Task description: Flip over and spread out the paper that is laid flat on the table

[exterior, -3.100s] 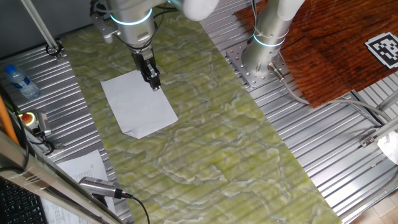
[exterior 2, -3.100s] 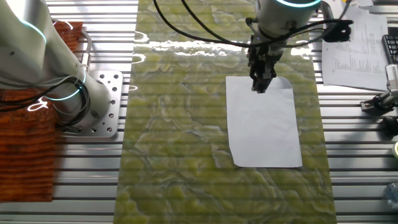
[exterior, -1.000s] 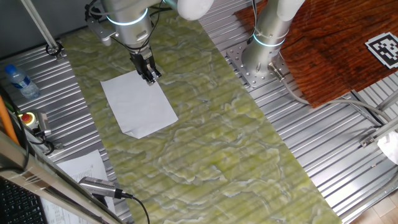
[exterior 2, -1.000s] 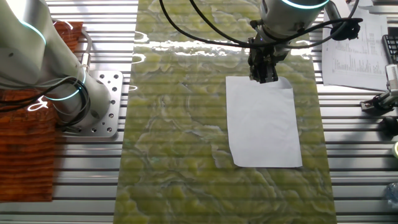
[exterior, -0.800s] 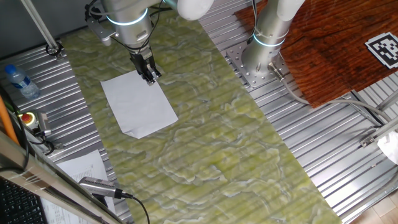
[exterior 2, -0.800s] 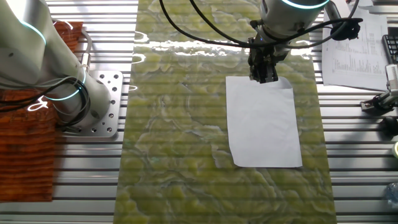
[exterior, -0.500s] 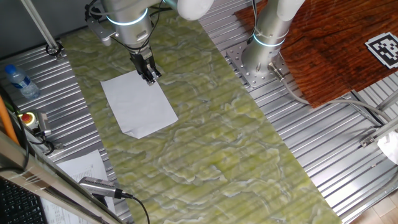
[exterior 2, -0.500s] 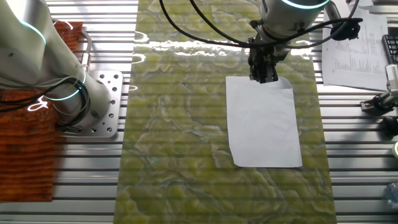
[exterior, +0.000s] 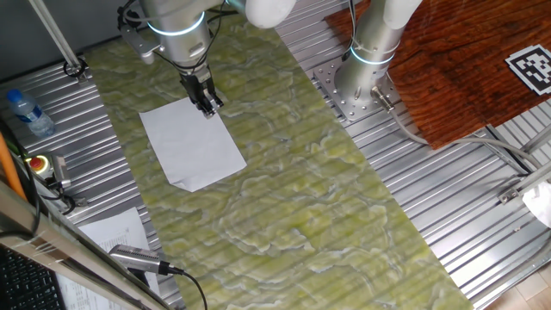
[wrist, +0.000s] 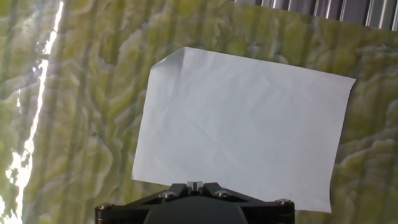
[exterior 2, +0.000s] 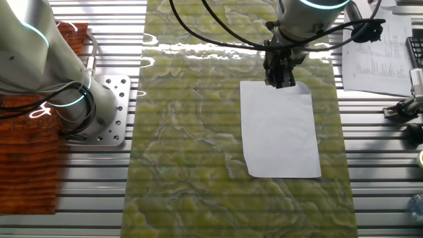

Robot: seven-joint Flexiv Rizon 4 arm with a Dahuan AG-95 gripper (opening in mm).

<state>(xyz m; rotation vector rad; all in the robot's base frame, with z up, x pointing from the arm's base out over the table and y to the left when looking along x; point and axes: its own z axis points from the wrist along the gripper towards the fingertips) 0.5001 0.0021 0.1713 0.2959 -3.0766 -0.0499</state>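
Evidently the claw (exterior 2: pixel 279 80), apparently closed and gripping nothing, hovers well above the paper.

you see the surface (exterior: pixel 284 185), a green-yellow marbled mat flanked by ribbed metal panels (exterior: pixel 448 232), with the paper (exterior: pixel 191 143) lying flat on it, one corner slightly folded.
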